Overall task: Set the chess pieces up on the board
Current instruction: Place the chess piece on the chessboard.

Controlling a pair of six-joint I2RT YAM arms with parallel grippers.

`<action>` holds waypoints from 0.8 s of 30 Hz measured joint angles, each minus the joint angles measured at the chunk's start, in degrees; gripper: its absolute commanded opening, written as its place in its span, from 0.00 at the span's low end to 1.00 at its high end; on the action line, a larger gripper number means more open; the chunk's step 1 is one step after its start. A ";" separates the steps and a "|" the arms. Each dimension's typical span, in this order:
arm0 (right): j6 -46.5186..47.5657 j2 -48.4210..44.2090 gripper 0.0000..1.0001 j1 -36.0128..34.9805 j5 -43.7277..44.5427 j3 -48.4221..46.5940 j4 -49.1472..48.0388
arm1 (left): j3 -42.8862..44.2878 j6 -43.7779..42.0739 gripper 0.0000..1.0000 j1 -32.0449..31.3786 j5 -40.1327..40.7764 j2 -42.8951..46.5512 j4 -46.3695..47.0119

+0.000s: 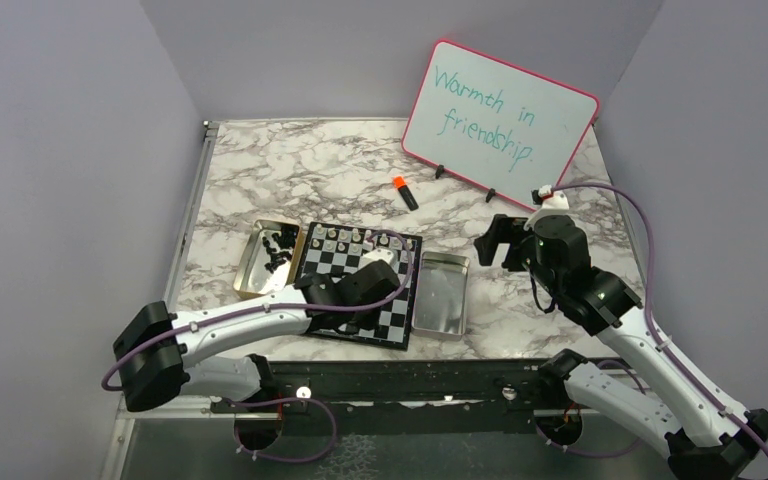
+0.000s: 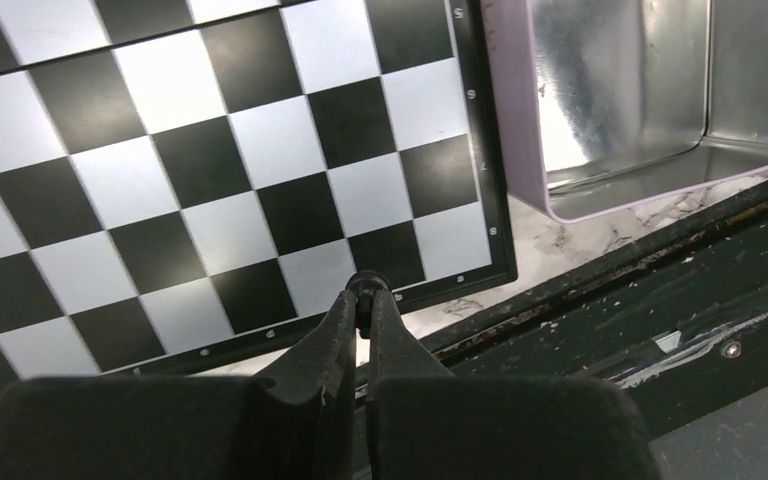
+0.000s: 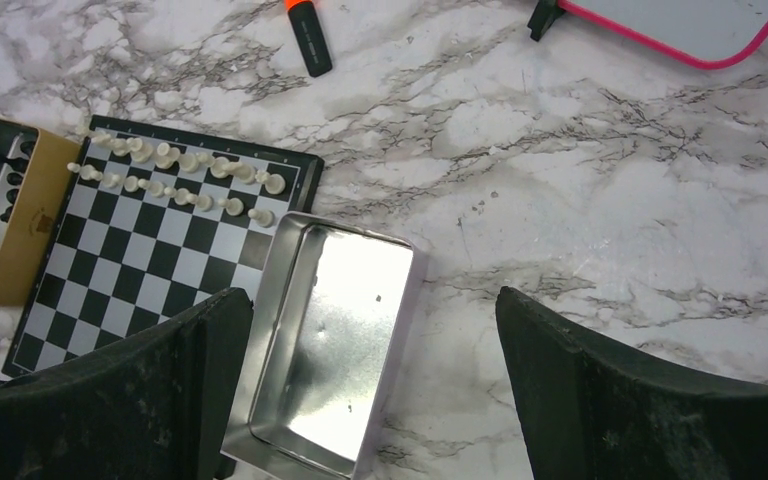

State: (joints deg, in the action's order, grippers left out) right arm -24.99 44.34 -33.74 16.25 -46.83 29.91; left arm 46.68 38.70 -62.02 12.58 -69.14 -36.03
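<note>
The board (image 1: pixel 328 262) lies on the marble table, with two rows of pale chess pieces (image 3: pixel 182 176) along its far edge (image 1: pixel 345 240). Black chess pieces (image 1: pixel 278 247) lie in the gold tray (image 1: pixel 252 272) at the board's left. My left gripper (image 2: pixel 368 296) hangs over the board's near edge (image 2: pixel 210 180), close to its right corner. It is shut on a small black piece (image 2: pixel 368 281). In the top view this gripper (image 1: pixel 380 320) shows at the end of its own arm. My right gripper (image 3: pixel 375 300) (image 1: pixel 500 245) stands open and holds nothing, high above the table, right of the board.
An empty silver metal tray (image 1: pixel 442 295) sits against the board's right side (image 3: pixel 330 350) (image 2: pixel 640 100). An orange-capped marker (image 1: pixel 405 192) lies behind the board. A pink-rimmed whiteboard (image 1: pixel 500 120) stands at the back right. A black rail (image 2: pixel 660 300) runs along the table's near edge.
</note>
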 measured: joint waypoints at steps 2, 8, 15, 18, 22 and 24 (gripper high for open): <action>0.00 -0.07 0.97 0.00 0.35 0.00 0.02 | 0.00 0.96 0.03 -1.44 0.57 -1.55 0.90; 0.00 -0.87 0.97 0.00 1.09 0.00 0.17 | 0.00 2.21 0.03 -4.15 1.84 -5.86 2.60; 0.02 -2.03 0.97 0.00 1.84 0.00 0.39 | 0.00 2.60 0.03 -5.25 2.23 -8.13 3.65; 0.02 -2.32 0.97 0.00 2.14 0.00 0.61 | 0.00 2.64 0.04 -5.25 2.43 -8.79 3.85; 0.04 -2.54 0.97 0.00 2.27 0.00 1.11 | 0.00 2.64 0.04 -5.25 2.54 -9.42 3.96; 0.07 -2.67 0.97 0.00 2.34 0.00 1.33 | 0.02 2.64 0.04 -5.25 2.56 -9.86 4.09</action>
State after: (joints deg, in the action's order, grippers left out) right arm -24.93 41.67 -33.74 18.59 -46.83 31.24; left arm 46.70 41.34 -67.26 15.14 -79.00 -31.94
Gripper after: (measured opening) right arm 0.970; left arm 0.049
